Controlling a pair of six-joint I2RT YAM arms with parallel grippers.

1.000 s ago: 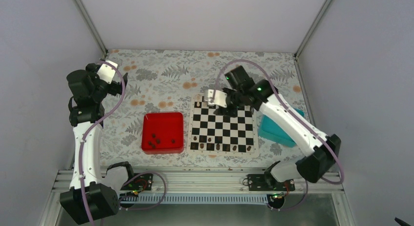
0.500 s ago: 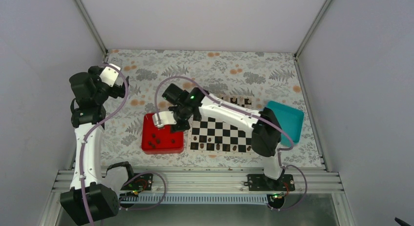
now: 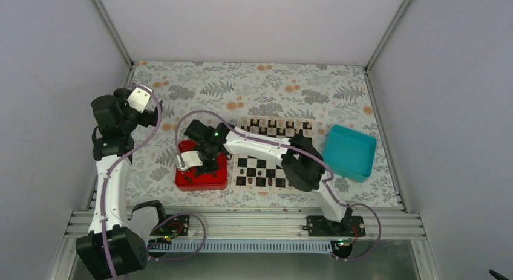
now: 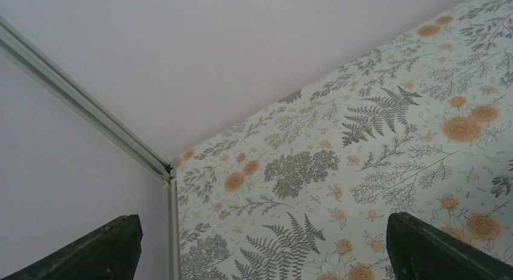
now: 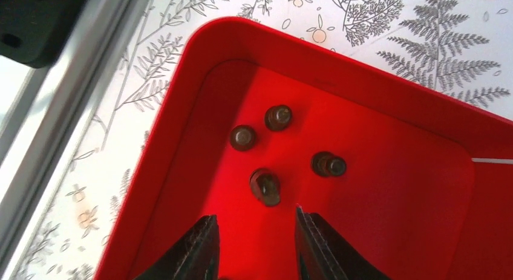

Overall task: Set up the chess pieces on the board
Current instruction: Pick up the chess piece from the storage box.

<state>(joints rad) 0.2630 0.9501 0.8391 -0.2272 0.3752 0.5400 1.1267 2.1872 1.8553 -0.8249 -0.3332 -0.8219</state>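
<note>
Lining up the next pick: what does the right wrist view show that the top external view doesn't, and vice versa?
Right wrist only: four small dark brown chess pieces, each distinct, just ahead of the open, empty right gripper. Top external only: the black-and-cream square chessboard and the teal rectangular tray. Both: the red square plastic tray, that gripper above it, and the floral tablecloth.

You have bright, even, diffuse light in the overhead view; the arms throw only faint, soft shadows on the grey-and-orange floral table cover (image 3: 242, 86). In your right wrist view the glossy red square plastic tray (image 5: 375, 189) is sharp, the tiny dark brown chess pieces (image 5: 265, 186) cast short soft shadows, and the top-left corner blurs. Your left wrist view is crisp and evenly lit.
</note>
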